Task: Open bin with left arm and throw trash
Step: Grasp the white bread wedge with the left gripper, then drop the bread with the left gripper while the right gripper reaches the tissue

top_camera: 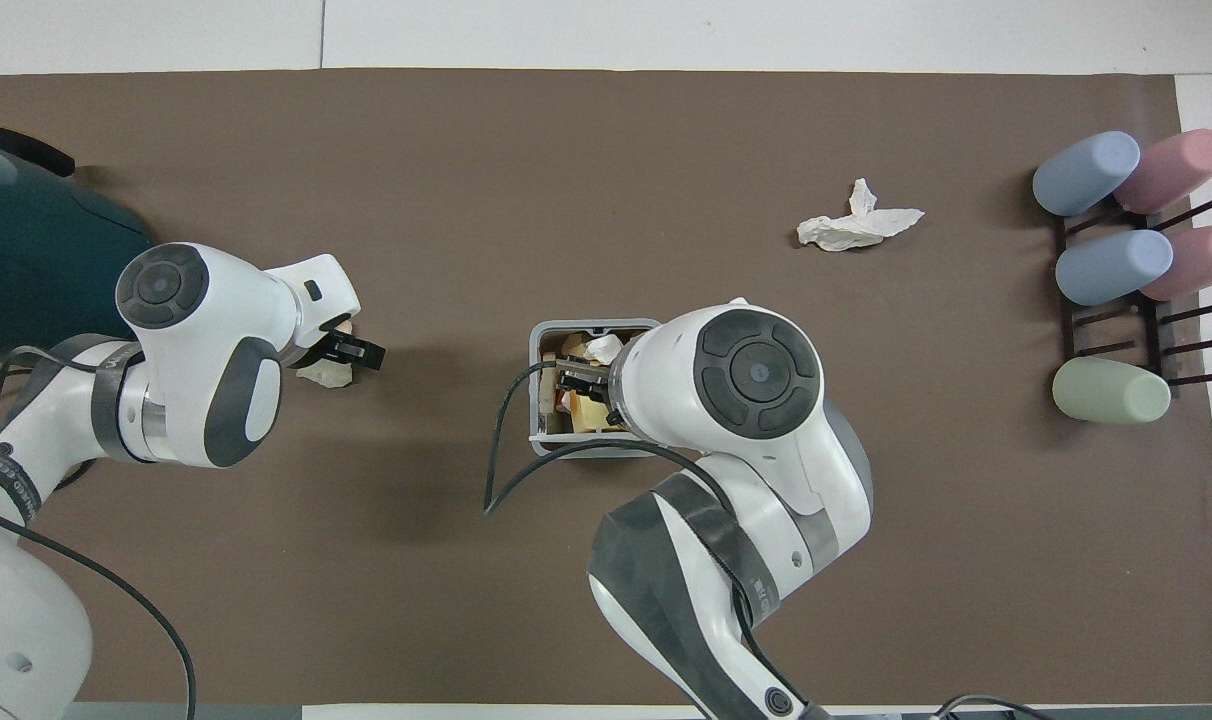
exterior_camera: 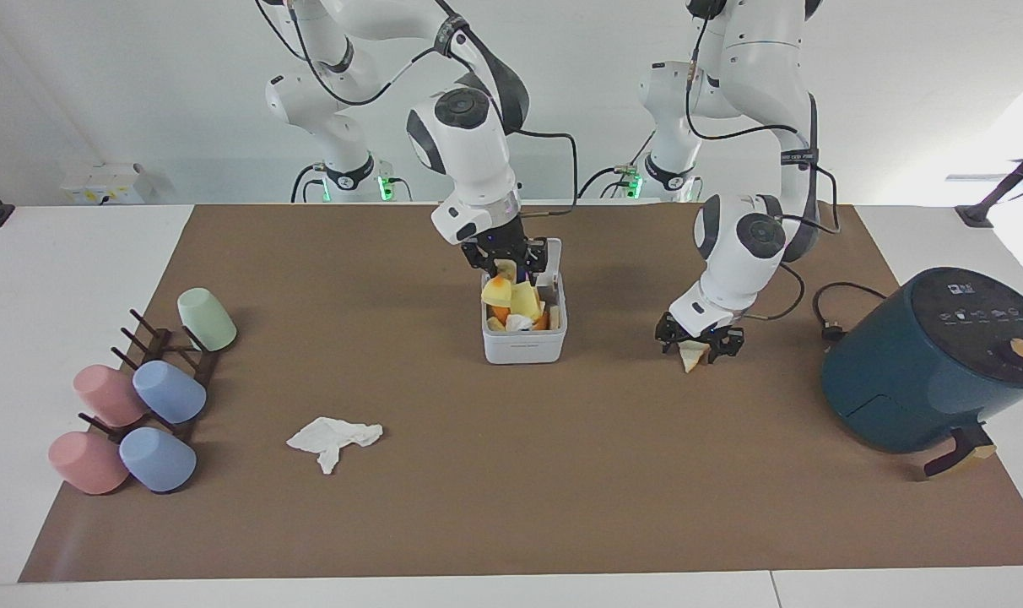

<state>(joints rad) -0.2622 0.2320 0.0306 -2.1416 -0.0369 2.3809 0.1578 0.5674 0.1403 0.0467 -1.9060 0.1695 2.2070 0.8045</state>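
The white bin (exterior_camera: pixel 524 348) stands mid-table with its lid (exterior_camera: pixel 550 253) upright and is heaped with scraps. My right gripper (exterior_camera: pixel 510 263) hangs open just over the bin. The yellow block with the orange spot (exterior_camera: pixel 496 291) lies on the heap against the bin's rim, just under the fingers. My left gripper (exterior_camera: pixel 699 344) is down on the mat, open, with its fingers on either side of the cream wedge (exterior_camera: pixel 690 358). The white tissue (exterior_camera: pixel 334 437) lies on the mat farther from the robots, toward the right arm's end. In the overhead view the right arm covers the right part of the bin (top_camera: pixel 540 345).
The dark-teal air fryer (exterior_camera: pixel 933 363) stands at the left arm's end, its cable on the mat beside the left gripper. A rack of pastel cups (exterior_camera: pixel 140 397) sits at the right arm's end.
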